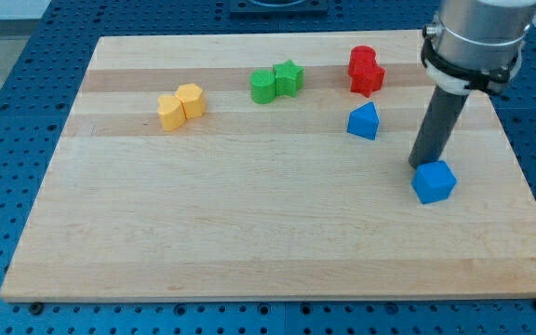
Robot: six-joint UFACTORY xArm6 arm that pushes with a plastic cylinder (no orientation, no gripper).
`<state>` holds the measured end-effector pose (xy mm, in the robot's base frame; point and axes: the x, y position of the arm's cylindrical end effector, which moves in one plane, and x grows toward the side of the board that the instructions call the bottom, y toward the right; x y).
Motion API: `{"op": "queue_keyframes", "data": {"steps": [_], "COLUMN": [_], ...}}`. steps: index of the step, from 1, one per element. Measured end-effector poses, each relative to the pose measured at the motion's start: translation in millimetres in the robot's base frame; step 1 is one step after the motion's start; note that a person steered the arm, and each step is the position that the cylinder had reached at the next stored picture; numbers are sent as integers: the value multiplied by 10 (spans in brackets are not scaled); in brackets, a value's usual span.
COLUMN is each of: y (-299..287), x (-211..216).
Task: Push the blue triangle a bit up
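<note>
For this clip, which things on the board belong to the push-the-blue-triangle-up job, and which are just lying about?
Job:
- blue triangle
- my tip, to the triangle's right and lower, against the blue cube

Lying about:
- blue cube
- red blocks
- green blocks
- yellow blocks

Arm point(477, 37) cut off at view's top edge.

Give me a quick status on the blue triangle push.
My tip low right of blue triangle, touching blue cube. Triangle untouched. Red blocks sit just above it, in the push path.
</note>
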<state>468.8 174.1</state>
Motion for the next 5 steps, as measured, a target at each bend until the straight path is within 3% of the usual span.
{"op": "queue_keyframes", "data": {"steps": [5], "y": [-12], "x": [665]}}
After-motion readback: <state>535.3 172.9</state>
